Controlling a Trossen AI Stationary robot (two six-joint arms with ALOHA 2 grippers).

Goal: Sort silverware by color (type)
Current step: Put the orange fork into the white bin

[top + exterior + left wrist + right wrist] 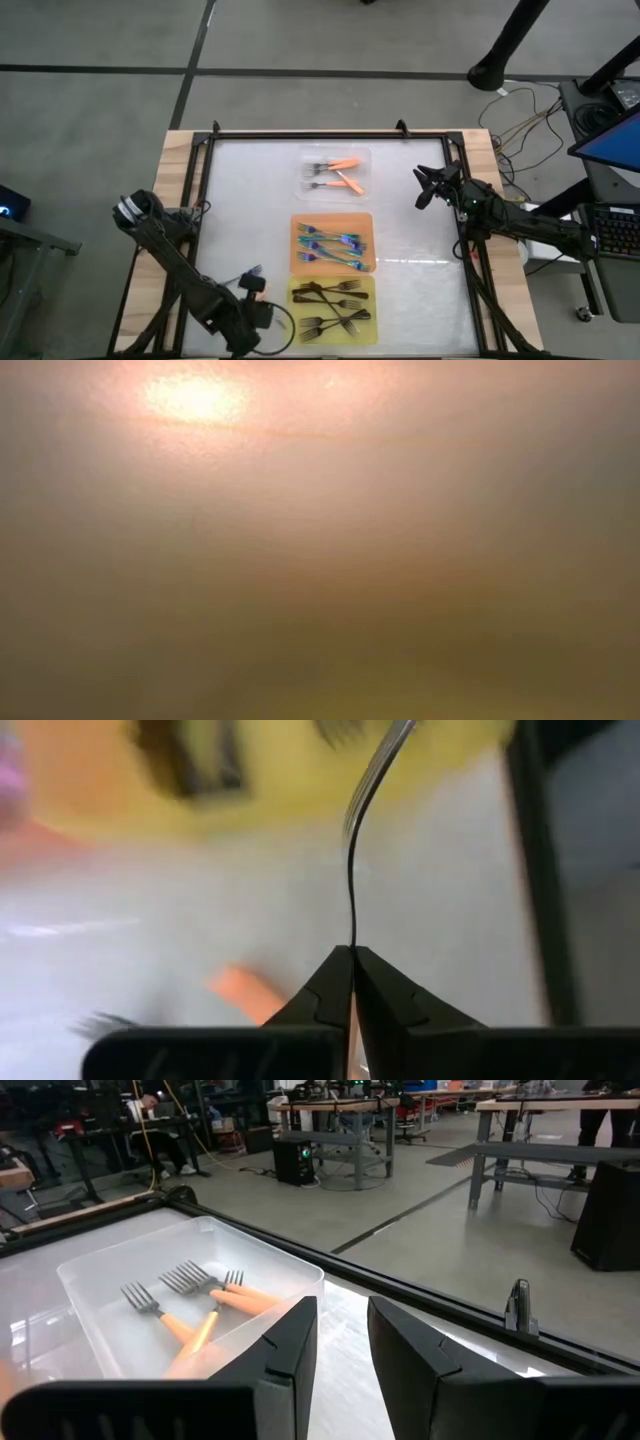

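My left gripper (256, 284) is at the table's near left, beside the yellow tray (371, 336), and is shut on a fork (351, 870). The fork shows edge-on as a thin dark line ending in pale tines (385, 745). Its handle colour is hidden in the wrist view; a small blue bit (255, 270) shows at the gripper in the high view. Black forks (335, 305) lie in the yellow tray, teal forks (335, 245) in the orange tray (298, 225), and orange forks (342, 172) in the clear tray (305, 160). My right gripper (343, 1360) waits open at the far right. My left gripper pinches the fork's thin shank (352, 942) between its two fingertips (330, 982). The fork curves on from the fingers, tines at its far end. The fingers slant steeply down. Whether the tines are clear of the tray cannot be told.
A black frame (330, 134) borders the white table top. An orange piece (245, 992) lies on the table close to the left fingers. Bare table lies to the left and right of the three trays. The low view shows only a glowing blur.
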